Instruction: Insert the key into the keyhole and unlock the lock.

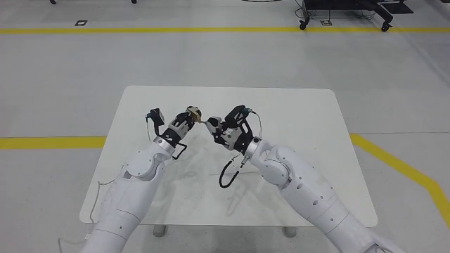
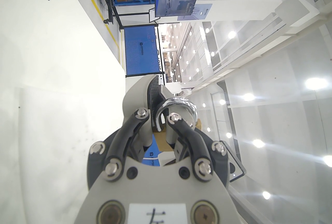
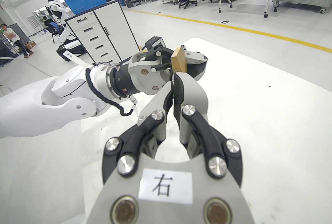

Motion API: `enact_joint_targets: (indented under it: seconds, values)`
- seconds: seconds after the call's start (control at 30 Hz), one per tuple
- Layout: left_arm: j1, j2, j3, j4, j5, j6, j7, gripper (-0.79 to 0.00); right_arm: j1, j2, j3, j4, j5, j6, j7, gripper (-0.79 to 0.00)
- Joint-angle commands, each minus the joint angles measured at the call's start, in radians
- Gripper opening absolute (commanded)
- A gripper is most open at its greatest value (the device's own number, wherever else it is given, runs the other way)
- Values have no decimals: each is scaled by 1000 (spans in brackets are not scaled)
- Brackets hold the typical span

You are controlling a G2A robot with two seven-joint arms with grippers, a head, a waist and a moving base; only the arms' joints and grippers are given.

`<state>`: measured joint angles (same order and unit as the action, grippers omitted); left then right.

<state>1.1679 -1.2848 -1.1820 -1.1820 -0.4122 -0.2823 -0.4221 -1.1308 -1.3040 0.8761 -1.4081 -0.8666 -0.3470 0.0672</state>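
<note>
Both grippers hang above the tabletop point(image 1: 295, 112). Fingers of my left gripper point(image 2: 158, 102) grasp the lock point(image 3: 179, 61); those of my right gripper point(image 3: 174, 79) clench the key point(image 1: 204, 120) against it.

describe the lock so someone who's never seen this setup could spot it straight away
Over the white table, the two arms meet tip to tip. The lock is clamped in the left gripper, facing the right gripper. It is the only brass-coloured block there, with a shiny silver shackle.
</note>
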Motion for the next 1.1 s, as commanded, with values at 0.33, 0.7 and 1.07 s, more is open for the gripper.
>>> enact_joint_targets:
  seconds: [0.33, 0.7, 1.07]
  values:
    - [4, -5, -2, -2, 10, 0, 13, -785, -1, -12, -14, 5, -55, 42, -17, -785]
    - [8, -11, -10, -1, -5, 16, 23, -785, -10, -23, -25, -4, -126, 99, -51, -785]
    - [12, -21, -19, 10, -100, 62, 18, -785, -15, -40, -38, 22, -150, 125, -117, -785]
